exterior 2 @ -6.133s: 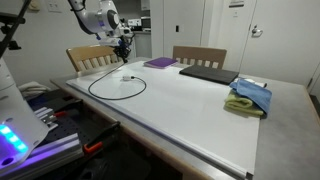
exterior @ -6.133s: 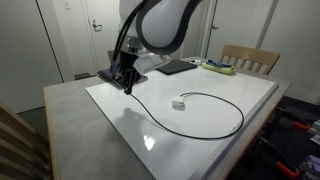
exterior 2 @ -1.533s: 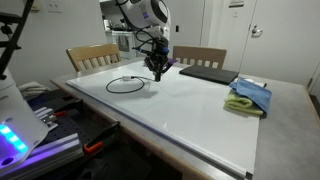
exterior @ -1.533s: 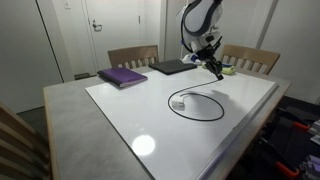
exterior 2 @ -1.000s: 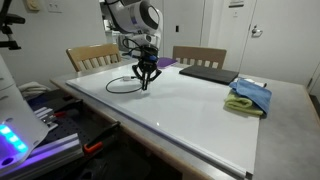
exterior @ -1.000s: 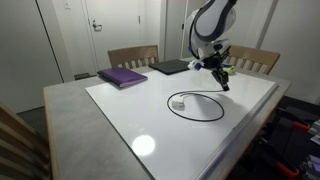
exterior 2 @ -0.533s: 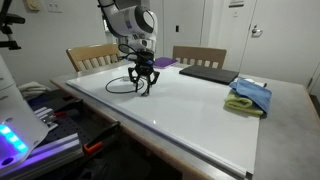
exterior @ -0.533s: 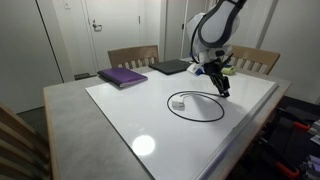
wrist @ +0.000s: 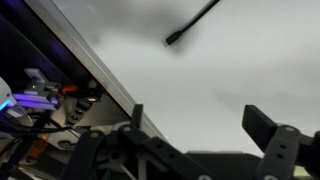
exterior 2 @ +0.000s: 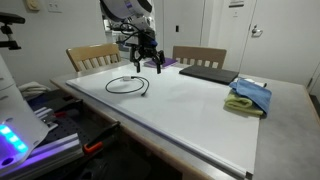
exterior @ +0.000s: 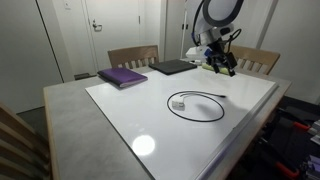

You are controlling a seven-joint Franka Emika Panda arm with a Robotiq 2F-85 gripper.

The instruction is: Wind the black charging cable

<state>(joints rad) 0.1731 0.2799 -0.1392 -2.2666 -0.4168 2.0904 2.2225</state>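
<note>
The thin black charging cable [exterior: 224, 108] lies in one loose loop on the white tabletop [exterior: 120, 110]. The black two-fingered gripper [exterior: 222, 62] hovers above that tabletop, jaws wide and empty. Winding looks nearly done; the next move likely means tucking in the stray end.

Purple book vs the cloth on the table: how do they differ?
Colour: the book is plain purple; the cloth is blue over yellow-green.
Shape: the book lies flat with straight edges; the cloth is a crumpled heap.
Shared: both rest on the white table.
</note>
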